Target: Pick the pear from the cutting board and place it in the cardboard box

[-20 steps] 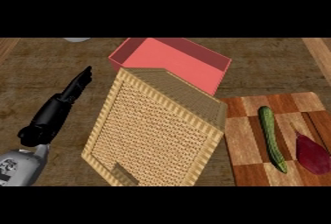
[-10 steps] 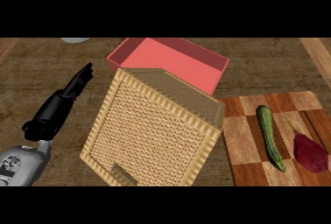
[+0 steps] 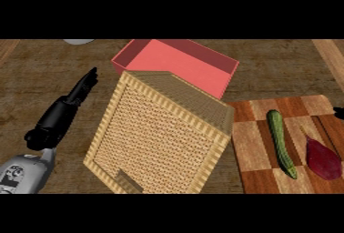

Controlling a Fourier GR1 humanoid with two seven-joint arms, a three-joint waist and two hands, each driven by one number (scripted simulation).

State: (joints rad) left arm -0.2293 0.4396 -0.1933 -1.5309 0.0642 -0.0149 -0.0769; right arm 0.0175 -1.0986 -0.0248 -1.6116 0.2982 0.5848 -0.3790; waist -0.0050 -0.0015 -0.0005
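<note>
Dark wood planks make up the surface [image 3: 40, 63], which fills the frame. At the middle lies a large woven tray [image 3: 161, 139] with low walls, set at a slant, its upper end covering the near side of an open red box [image 3: 201, 57] at the upper middle. The cutting board [image 3: 259, 154], in light and dark wood squares, sits at the lower right, its upper left corner just beside the tray's right corner. On the board lie a long green cucumber [image 3: 280, 143] and, near it to the right, a dark red pointed pear. The left hand [image 3: 75, 93] hangs over the surface at the left, well apart from the board, its fingers straight and pressed together, pointing to the upper right beside the tray's left edge and holding nothing. The right hand [image 3: 338, 109] shows only as a black tip at the right edge, by the board's upper corner; whether it is spread or curled I cannot tell. A pale grey object [image 3: 79, 41] is cut off at the upper left.
</note>
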